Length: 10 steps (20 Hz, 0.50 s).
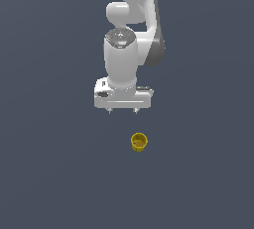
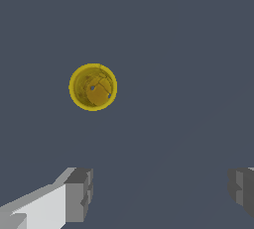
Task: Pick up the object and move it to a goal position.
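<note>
The hand (image 1: 122, 110) hangs spread and empty, off to one side of the cup (image 1: 139, 142). Descending uncorrected, a finger (image 2: 74, 196) could tip it.

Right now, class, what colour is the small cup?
Yellow; the cup shows best in the wrist view.

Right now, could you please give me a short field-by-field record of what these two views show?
object: small yellow cup, upright, its open rim facing the wrist camera
surface: plain dark grey floor
gripper: white gripper, jaws open wide, holding nothing
relation: cup lies apart from the fingers, not between them
cup position: nearer the exterior camera than the gripper, slightly toward the exterior view's right
task state: cup not yet picked up
</note>
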### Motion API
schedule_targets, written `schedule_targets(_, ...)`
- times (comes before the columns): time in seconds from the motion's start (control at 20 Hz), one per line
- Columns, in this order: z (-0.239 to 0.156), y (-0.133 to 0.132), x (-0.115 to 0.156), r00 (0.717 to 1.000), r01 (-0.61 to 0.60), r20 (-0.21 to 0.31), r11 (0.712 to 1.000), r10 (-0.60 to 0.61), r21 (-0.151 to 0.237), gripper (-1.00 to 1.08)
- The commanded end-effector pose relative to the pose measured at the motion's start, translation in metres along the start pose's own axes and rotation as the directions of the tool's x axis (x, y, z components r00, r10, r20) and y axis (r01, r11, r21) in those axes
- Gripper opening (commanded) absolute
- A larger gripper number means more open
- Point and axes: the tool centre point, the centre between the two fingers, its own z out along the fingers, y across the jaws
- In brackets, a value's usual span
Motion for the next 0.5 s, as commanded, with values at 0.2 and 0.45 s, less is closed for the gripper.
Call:
schedule_targets(0.2,0.002,-0.006,-0.001,1.000,0.025,0.001,1.000,-0.025,-0.003,1.00)
schedule_targets(0.45,0.007,-0.020,-0.003,0.997,0.080,0.004,0.997,-0.080,-0.009,1.00)
